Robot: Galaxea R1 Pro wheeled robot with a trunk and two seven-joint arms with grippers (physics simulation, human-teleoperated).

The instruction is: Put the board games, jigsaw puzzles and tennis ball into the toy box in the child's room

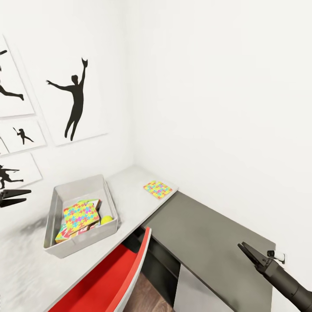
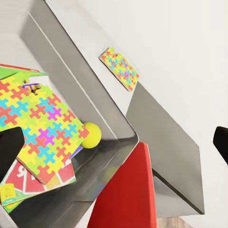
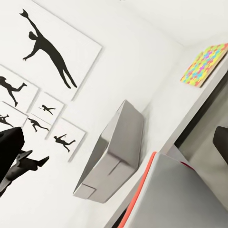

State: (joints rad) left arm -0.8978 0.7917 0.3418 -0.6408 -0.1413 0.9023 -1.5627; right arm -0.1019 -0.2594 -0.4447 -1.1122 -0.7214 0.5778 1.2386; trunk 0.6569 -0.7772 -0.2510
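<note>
The light grey toy box (image 1: 112, 200) stands on the speckled table (image 1: 130, 186) by the corner of the child's room. Inside it a jigsaw puzzle (image 1: 81, 215) lies tilted on top of board games (image 2: 40, 179), with the yellow tennis ball (image 1: 106, 219) beside it. A green game's corner (image 2: 12, 72) pokes out at the far side. A second jigsaw puzzle (image 1: 157, 189) lies flat on the table's far end, outside the box. My left gripper (image 1: 27, 194) hovers left of the box, open and empty, fingers (image 2: 9, 152) wide apart. My right gripper (image 1: 241, 246) hangs open over the dark cabinet, holding nothing.
A red chair back (image 1: 113, 277) stands close against the table's front edge below the box. The lower dark grey cabinet top (image 1: 203, 234) adjoins the table on the right. White walls close in behind and to the right; baseball player pictures (image 1: 76, 99) hang on the left wall.
</note>
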